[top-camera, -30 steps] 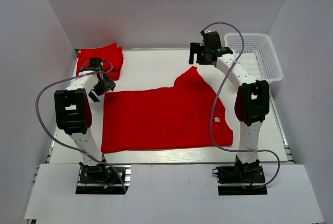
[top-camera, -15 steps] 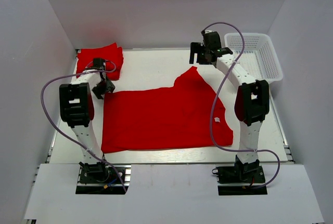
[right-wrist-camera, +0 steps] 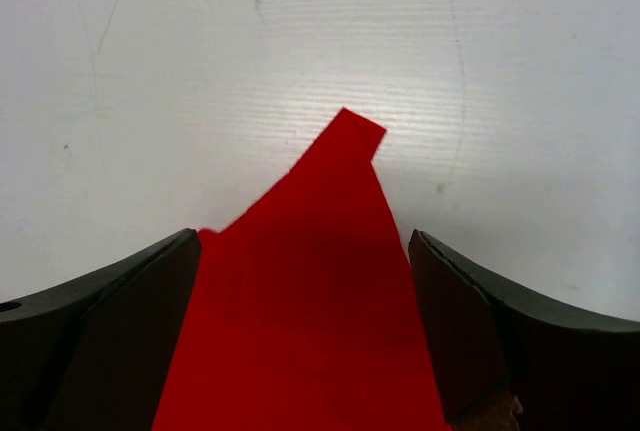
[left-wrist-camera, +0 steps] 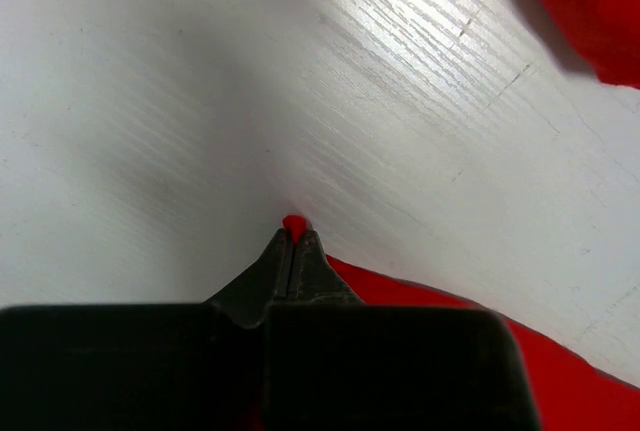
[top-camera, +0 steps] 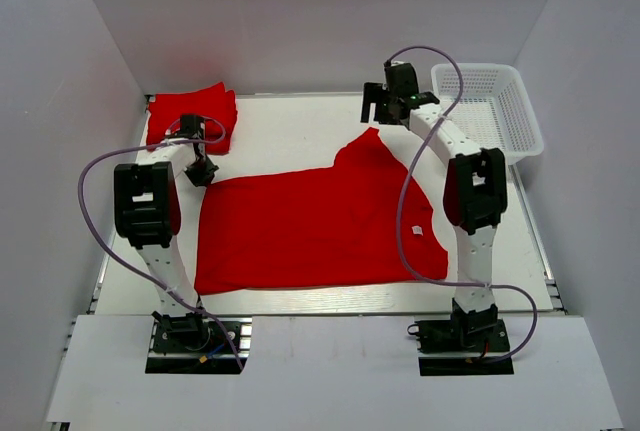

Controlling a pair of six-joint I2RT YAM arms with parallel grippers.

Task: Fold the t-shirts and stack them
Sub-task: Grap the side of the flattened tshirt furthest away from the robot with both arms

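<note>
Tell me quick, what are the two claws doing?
Left claw: closed, pinching a corner of the spread t-shirt.
Right claw: open, either side of that t-shirt's far tip, gripping nothing.

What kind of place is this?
Probably a robot test booth, not a home: plain white walls box in a table, with the left arm and right arm bolted at its edge.

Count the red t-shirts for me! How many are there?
2 for sure: the spread-out t-shirt lies flat in the middle, and the folded t-shirt sits at the far-left corner. That folded pile may hide more underneath.
</note>
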